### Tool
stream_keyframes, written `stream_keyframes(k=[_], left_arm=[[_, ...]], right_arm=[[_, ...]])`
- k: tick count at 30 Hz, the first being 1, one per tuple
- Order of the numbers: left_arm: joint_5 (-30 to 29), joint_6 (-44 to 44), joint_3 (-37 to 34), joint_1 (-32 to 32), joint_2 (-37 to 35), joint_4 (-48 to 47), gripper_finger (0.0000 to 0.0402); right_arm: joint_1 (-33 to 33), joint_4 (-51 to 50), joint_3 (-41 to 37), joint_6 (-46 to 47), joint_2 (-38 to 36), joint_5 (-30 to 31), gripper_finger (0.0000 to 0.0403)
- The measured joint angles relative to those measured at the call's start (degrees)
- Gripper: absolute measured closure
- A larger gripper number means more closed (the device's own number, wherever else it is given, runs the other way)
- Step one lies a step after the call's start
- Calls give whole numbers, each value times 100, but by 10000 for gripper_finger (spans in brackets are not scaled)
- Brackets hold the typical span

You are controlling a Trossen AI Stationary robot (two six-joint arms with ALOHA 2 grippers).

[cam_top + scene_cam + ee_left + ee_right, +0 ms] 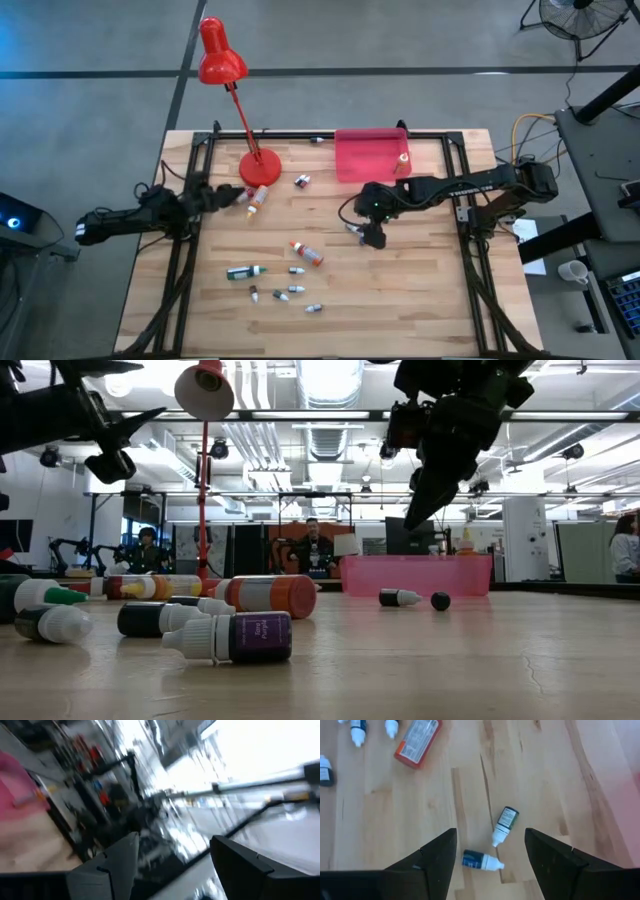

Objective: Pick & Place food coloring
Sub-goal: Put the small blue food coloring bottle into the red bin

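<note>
Below the right gripper (490, 852), fingers apart, two small white-capped food-coloring bottles (504, 825) lie flat at centre frame, caps nearly meeting. Bare wooden tabletop (535, 780) surrounds them. Left gripper (232, 197), fingers apart, waits mid-left.

pink tray (371, 156); red lamp (222, 57)

Food coloring bottles (296, 271) lay scattered on their sides on the wooden table, most well out from the red lamp's base (260, 167): an orange-red one (307, 253), a dark green one (243, 271), a few tiny whitish ones. One yellowish bottle (256, 201) lay just beside the base, another small one (302, 182) near it.
</note>
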Motion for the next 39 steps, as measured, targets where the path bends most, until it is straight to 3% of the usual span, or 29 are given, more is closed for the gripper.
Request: stream_keyframes(k=[4, 22, 32, 39], left_arm=[[-391, -282, 0, 2, 0, 128, 182], [-525, -484, 0, 1, 9, 111, 182], [-586, -381, 0, 0, 11, 41, 182], [-586, -379, 0, 0, 11, -344, 182]], right_arm=[[0, 105, -2, 180, 0, -3, 174], [2, 93, -2, 314, -2, 2, 174], [15, 82, -4, -891, 2, -11, 174], [13, 32, -82, -2624, 4, -184, 174]])
